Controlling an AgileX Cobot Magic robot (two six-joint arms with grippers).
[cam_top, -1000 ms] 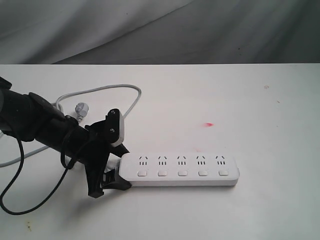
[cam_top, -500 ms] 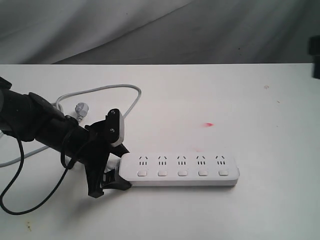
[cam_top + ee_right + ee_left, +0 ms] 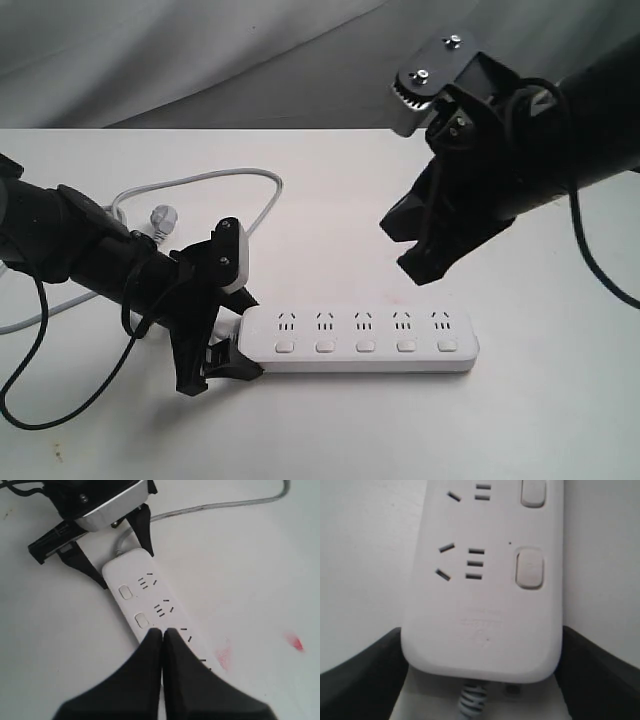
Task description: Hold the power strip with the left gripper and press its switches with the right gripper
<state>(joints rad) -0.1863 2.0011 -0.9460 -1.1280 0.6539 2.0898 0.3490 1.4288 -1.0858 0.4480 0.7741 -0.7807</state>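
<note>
The white power strip [image 3: 360,340] lies flat on the table, its row of square switches [image 3: 365,347] along the near side. My left gripper [image 3: 243,335] is shut on the strip's cord end, one black finger on each long side [image 3: 360,680]. In the left wrist view the strip's rounded end [image 3: 485,630] fills the gap between the jaws, with the nearest switch [image 3: 529,568] beyond. My right gripper [image 3: 402,250] hangs shut above the strip's right half, not touching it. Its closed tips [image 3: 162,631] point down over the strip [image 3: 150,600], near the second switch [image 3: 141,619].
The light grey cord [image 3: 200,180] loops behind the left arm, and its plug [image 3: 163,216] lies on the table. A thin black cable [image 3: 40,340] hangs from the left arm. A red smudge [image 3: 295,642] marks the white table [image 3: 560,420].
The right arm has come in from the upper right and now hangs over the strip's right half. The left gripper and the strip have not moved.
</note>
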